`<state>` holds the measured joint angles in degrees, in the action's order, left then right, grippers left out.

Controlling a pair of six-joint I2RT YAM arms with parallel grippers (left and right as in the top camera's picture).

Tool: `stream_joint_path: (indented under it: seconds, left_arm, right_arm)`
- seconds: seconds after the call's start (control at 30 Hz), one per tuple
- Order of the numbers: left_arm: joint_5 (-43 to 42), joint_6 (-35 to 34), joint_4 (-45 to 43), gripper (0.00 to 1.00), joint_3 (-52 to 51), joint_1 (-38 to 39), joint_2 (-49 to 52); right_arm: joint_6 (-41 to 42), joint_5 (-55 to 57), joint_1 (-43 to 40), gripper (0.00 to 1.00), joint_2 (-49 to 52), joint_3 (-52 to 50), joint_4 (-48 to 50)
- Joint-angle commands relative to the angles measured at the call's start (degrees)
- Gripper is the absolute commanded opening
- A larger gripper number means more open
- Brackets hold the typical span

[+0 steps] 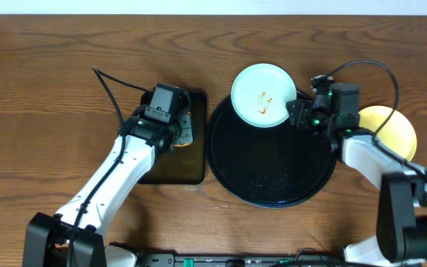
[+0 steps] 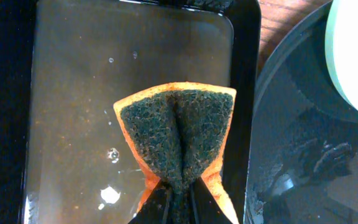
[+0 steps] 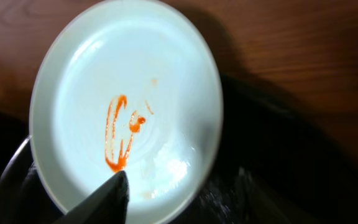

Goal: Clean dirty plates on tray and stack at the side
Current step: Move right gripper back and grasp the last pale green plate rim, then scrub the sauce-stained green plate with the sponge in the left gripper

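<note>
A pale mint-white plate (image 1: 262, 93) with an orange-brown sauce smear rests at the far rim of the large round black tray (image 1: 273, 182). My right gripper (image 1: 298, 113) is closing on the plate's right edge. In the right wrist view one finger lies on the plate (image 3: 123, 93) and the other is below its rim, with the gripper (image 3: 182, 179) over the tray (image 3: 291, 149). A yellow plate (image 1: 388, 126) lies right of the tray, partly under the right arm. A third plate is out of view. My left gripper (image 2: 179, 202) is shut on an orange sponge (image 2: 179, 127) with its dark scouring side up.
The sponge hangs over a smaller rectangular black tray (image 2: 73, 93) holding shallow water, left of the round tray (image 2: 303, 155). In the overhead view this rectangular tray (image 1: 170, 172) is under my left gripper (image 1: 178, 132). Water drops lie on the round tray's floor.
</note>
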<state>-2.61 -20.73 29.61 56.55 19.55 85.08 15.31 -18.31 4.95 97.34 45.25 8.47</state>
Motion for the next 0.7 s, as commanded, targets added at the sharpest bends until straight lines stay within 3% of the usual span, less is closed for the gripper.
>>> stream_joint_path:
  seconds: [0.0, 0.2, 0.33, 0.43, 0.67]
  left_arm:
    - [0.74, 0.74, -0.07, 0.09, -0.9, -0.24, 0.66]
    - [0.74, 0.72, -0.07, 0.08, -0.9, -0.24, 0.66]
    - [0.72, 0.72, -0.09, 0.08, -0.9, -0.24, 0.66]
    - [0.74, 0.72, -0.09, 0.08, -0.9, -0.24, 0.66]
    - [0.74, 0.72, -0.09, 0.08, -0.9, -0.24, 0.66]
  right_arm:
    - [3.63, 0.94, 0.76, 0.48, 4.79, 0.61, 3.02]
    - [6.99, 0.94, 0.76, 0.38, 9.33, 0.61, 6.34]
    - [6.97, 0.87, 0.76, 0.22, 9.53, 0.61, 6.05]
    - [6.95, -0.83, 0.76, 0.04, 9.51, 0.61, 5.16]
    - [1.25, -2.1, 0.76, 0.01, 8.24, 0.61, -4.79]
